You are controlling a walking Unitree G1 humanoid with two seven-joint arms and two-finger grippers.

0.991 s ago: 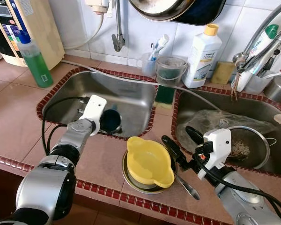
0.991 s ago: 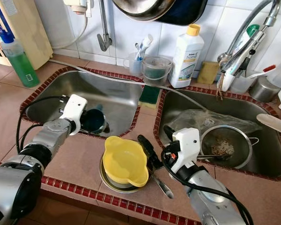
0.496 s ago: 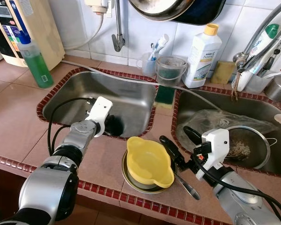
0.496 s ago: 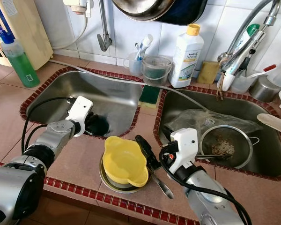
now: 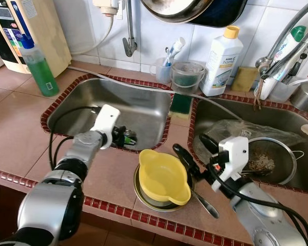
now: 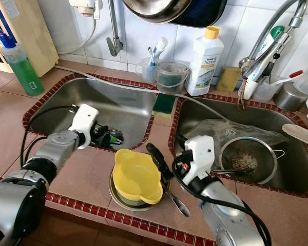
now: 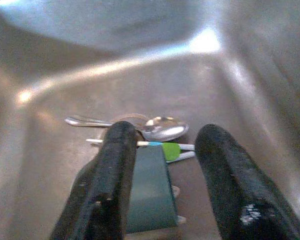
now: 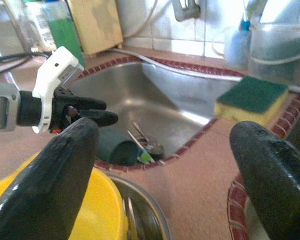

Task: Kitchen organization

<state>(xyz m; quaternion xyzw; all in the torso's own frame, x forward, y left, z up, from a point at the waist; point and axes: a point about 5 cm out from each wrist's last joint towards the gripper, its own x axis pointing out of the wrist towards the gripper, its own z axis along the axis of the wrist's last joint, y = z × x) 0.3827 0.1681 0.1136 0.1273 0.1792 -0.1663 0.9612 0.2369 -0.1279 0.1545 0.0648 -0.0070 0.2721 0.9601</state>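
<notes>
Left sink (image 5: pixel 143 102): a dark teal cup (image 7: pixel 147 187) lies on its side at the near wall, with a spoon (image 7: pixel 155 127) and a thin green-tipped utensil (image 7: pixel 170 149) on the basin floor just past it. Right sink (image 5: pixel 292 123): a metal strainer (image 5: pixel 269 159) with dark scraps in it, resting against a crumpled clear plastic bag (image 5: pixel 236 130).

On the tiled surface (image 5: pixel 20 128) between the two sinks: a yellow bowl (image 5: pixel 163 177) with two small handle lugs sits tilted in a metal dish (image 5: pixel 143 197); a second spoon (image 5: pixel 205 204) lies in the dish beside it.

Back ledge: green soap bottle (image 5: pixel 39 66), white detergent bottle (image 5: pixel 222 61), small lidded pail (image 5: pixel 187 76), sponge (image 5: pixel 180 104) on the divider.

Left pincer (image 7: pixel 162 175): arm reaches down into the left sink, fingers open, straddling the teal cup (not closed on it; contact unclear).

Right pincer (image 5: pixel 192 156): forearm low over the front edge, fingers spread wide, holding nothing, one tip just beside the yellow bowl's rim, the other over the right sink's near edge.
</notes>
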